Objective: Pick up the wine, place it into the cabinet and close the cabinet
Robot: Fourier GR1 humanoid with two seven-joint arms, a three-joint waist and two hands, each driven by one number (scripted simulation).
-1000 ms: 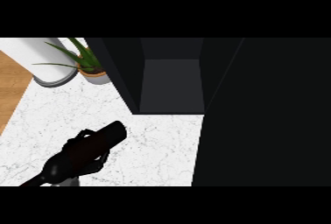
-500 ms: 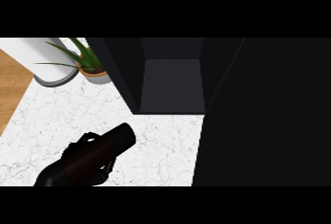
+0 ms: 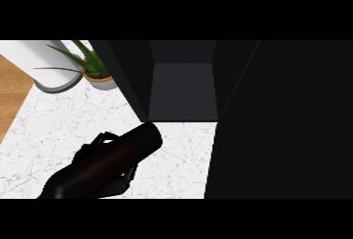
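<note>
Since the earlier frames, the wine bottle [image 3: 114, 161] has travelled up and to the right across the white marble tabletop [image 3: 48, 130], and its blunt far end now sits just at the lower left corner of the cabinet [image 3: 183, 88] opening, where before it lay well short of it. Only one hand shows, the left hand [image 3: 93, 147], coming in from the lower left; its dark fingers curl round the bottle's body, visible along the bottle's upper edge and again beneath it, so the hand is clamped on the wine.

What the coming move turns on is how the bottle lies to the opening. Its long axis runs diagonally, from the hand up and right toward the cabinet, and the leading end points just right of the cabinet's left wall, into the grey interior. Judging from that, the bottle likely needs to shift rightward or swing straighter before it can slide inside without catching the front edge.

Right of the opening stands a broad dark panel [image 3: 283, 121], probably the open cabinet door, though I cannot tell for certain. The right hand is nowhere in view. Left of the cabinet stand a potted plant [image 3: 93, 70] and a white cylinder [image 3: 45, 65], well apart from the bottle.
</note>
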